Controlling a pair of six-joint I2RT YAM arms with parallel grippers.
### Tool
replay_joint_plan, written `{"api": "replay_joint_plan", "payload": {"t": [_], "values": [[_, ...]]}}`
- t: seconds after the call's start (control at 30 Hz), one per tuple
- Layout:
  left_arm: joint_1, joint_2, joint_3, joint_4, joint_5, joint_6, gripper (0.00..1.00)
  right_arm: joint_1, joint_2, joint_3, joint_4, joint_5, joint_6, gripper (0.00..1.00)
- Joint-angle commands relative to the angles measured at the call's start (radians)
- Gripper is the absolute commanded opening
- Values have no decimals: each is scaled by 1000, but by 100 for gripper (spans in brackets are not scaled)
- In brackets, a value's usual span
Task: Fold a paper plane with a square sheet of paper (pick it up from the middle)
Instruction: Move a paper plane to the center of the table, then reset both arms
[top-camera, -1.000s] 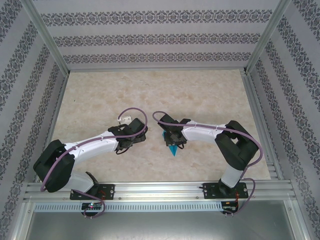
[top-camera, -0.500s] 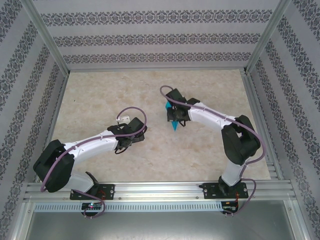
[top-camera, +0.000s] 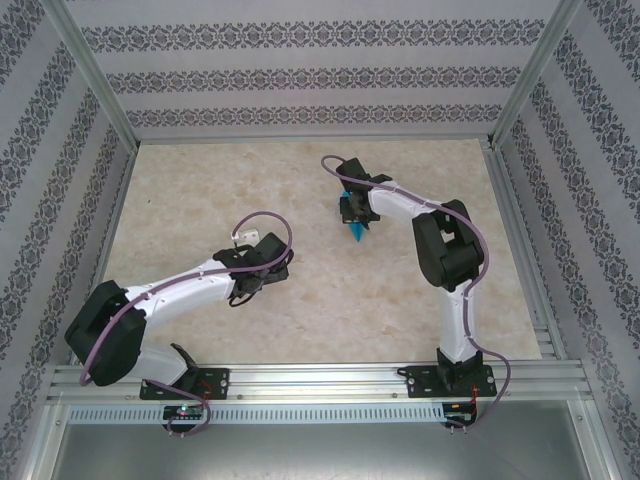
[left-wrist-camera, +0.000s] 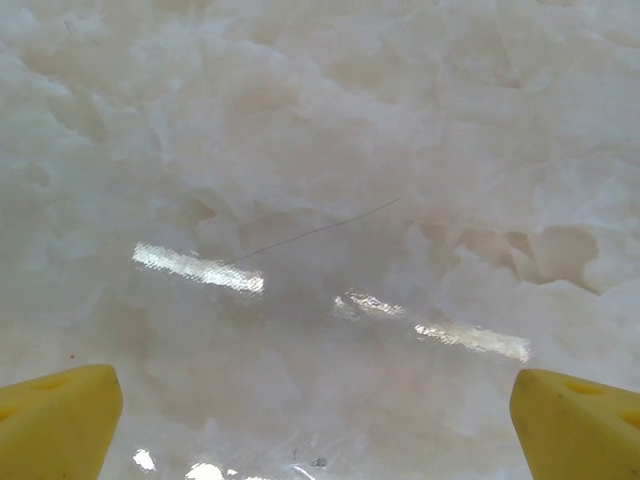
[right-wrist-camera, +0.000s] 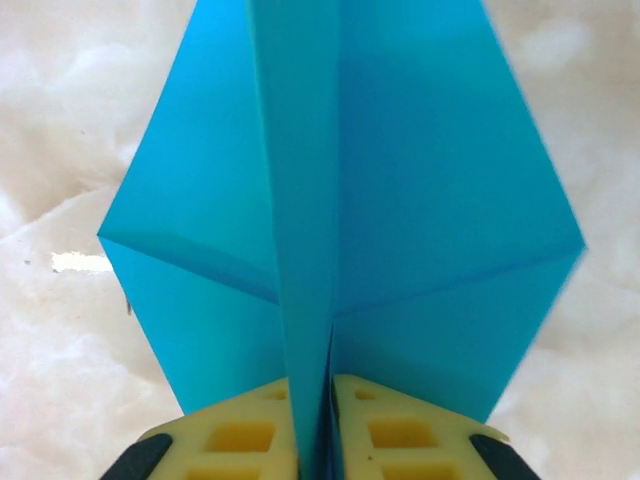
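Plane (right-wrist-camera: 340, 200), teal-blue and creased, is clamped in the right gripper (right-wrist-camera: 328, 425). The gripper's yellow fingers (right-wrist-camera: 240, 440) press together on the centre fold, and a wing spreads to each side above the marbled surface (right-wrist-camera: 60, 380). From above, the right arm reaches over the middle of the surface towards the back, with the plane's tip pointing toward the near edge. Whether the tip touches the surface I cannot tell. The left gripper (top-camera: 262, 262) is well apart to the left. Its fingers (left-wrist-camera: 55, 415) stand wide apart with nothing between them.
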Motion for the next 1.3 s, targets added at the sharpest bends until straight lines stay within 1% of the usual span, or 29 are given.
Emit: {"api": "replay_joint_plan", "payload": {"t": [0.0,0.27,0.4,0.5,0.6,0.67,0.77,0.9,0.97,1.03,1.17,1.27], "values": [[16,14,24,-20,-11,5,100,-7,30,27,-13,-15,-21,17],[20,8,27,-16,-11,11,100,-7,55,18,-11,-41,7,18],[33,-1,52,-18,-14,41,100,-1,-27,28,-33,-28,14,25],[60,-16,84,-20,-24,72,100,0,-140,18,-36,-16,33,38],[110,-36,118,-21,-36,119,100,0,-258,-1,-38,23,50,55],[162,-51,139,-21,-31,158,100,-2,-340,-28,-34,62,55,68],[247,-85,150,0,-23,242,100,-16,-458,-84,-21,140,45,82],[359,-153,117,79,-29,381,100,-59,-637,-227,73,265,7,96],[413,-199,72,143,-46,455,100,-96,-733,-323,142,316,-24,98],[463,-237,26,197,-74,499,100,-143,-807,-408,194,333,-48,98],[510,-297,-93,332,-231,549,100,-229,-928,-580,320,370,-96,98],[546,-329,-192,462,-294,601,100,-275,-992,-720,469,372,-162,98]]}}
